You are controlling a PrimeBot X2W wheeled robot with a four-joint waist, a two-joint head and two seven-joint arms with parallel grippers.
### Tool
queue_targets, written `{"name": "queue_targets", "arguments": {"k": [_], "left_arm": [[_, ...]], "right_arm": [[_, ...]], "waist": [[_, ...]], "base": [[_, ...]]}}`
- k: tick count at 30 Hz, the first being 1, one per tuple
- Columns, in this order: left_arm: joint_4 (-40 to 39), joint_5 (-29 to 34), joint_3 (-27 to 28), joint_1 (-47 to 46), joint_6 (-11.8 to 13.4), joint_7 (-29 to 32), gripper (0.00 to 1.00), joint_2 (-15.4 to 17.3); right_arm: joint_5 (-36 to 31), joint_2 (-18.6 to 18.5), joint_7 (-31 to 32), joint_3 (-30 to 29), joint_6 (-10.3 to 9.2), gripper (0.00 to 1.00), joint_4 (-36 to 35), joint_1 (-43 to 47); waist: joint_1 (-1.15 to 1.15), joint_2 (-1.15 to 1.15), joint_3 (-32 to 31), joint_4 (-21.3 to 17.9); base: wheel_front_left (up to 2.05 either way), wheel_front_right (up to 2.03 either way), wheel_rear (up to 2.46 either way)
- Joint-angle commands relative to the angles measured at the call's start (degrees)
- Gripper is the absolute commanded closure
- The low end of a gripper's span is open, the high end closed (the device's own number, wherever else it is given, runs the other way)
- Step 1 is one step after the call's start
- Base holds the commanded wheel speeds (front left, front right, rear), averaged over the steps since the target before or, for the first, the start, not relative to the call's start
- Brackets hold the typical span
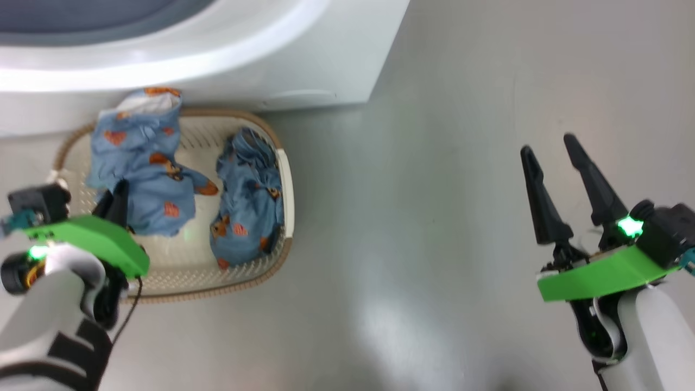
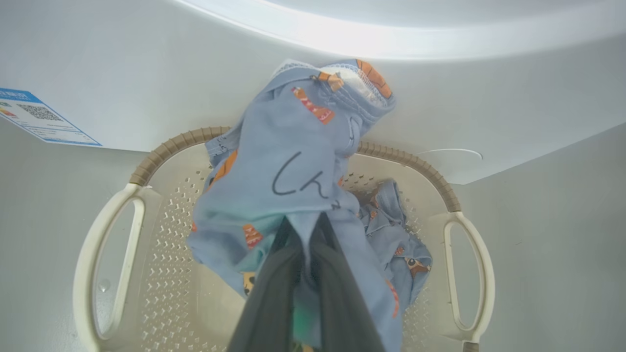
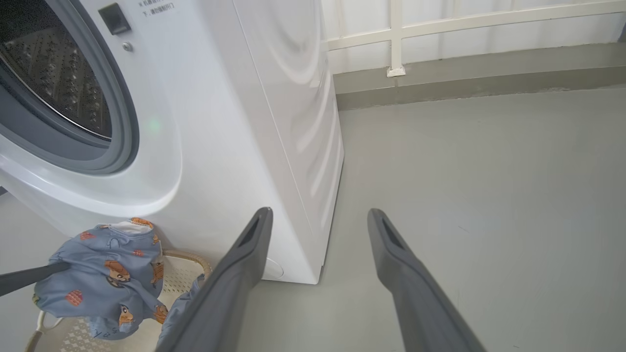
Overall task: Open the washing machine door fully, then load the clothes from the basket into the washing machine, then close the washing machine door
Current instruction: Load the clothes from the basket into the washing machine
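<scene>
- The left gripper point(image 2: 303, 222): jaws pinch a light blue cartoon-printed garment point(image 2: 293, 161) over the cream perforated plastic basket point(image 2: 171, 144), tips buried in folds.
- A second such garment point(image 1: 250, 201) lies crumpled inside.
- The right gripper point(image 1: 547, 144): jaws spread, empty, over the grey floor point(image 1: 434, 217).
- The white washing machine point(image 3: 234, 122) stands just behind the basket, its steel drum point(image 3: 54, 73) cropped.

Tips of left gripper point(image 2: 304, 224) buried in clothes point(image 2: 293, 161). Washer point(image 1: 304, 54) cut off by top edge, basket point(image 1: 286, 184) corner hidden by left arm point(image 1: 49, 309). Label point(image 2: 39, 117) print too small to read

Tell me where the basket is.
In the head view the basket sits on the floor at the left, at the foot of the washing machine, with the left gripper over it gripping a garment.
</scene>
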Motion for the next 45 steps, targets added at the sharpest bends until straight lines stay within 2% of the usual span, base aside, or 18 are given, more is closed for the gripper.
{"name": "queue_targets", "arguments": {"k": [1, 12, 20, 35, 45], "left_arm": [[-1.6, 1.4, 2.6, 2.5, 0.4, -0.8, 1.00, 2.8], [-18.0, 15.8, 17.1, 16.5, 0.3, -0.8, 1.00, -0.5], [-30.0, 23.8, 23.7, 26.0, 0.0, -0.8, 1.00, -3.8], [-51.0, 30.9, 33.0, 46.0, -0.1, -0.8, 1.00, -9.1], [-55.3, 32.3, 33.8, 48.9, -0.1, -0.8, 1.00, -11.0]], "right_arm": [[1.0, -0.4, -0.3, 1.0, 0.17, 0.00, -0.8, 2.7], [1.9, -1.2, -0.3, -0.2, 0.17, 0.00, 0.8, 7.7], [2.3, -1.2, -0.3, -1.7, 0.17, 0.00, 1.0, 12.8], [2.8, -0.8, -0.3, -4.0, 0.17, 0.00, 0.5, 19.8], [2.6, -0.7, -0.3, -4.8, 0.17, 0.00, 0.1, 21.1]], "waist": [[0.00, 0.00, -6.0, 1.2], [0.00, 0.00, -15.5, 2.0], [0.00, 0.00, -21.1, 2.7], [0.00, 0.00, -27.0, 1.6], [0.00, 0.00, -27.0, 1.5]], "base": [[0.00, 0.00, 0.00], [0.00, 0.00, 0.00], [0.00, 0.00, 0.00], [0.00, 0.00, 0.00], [0.00, 0.00, 0.00]]}}
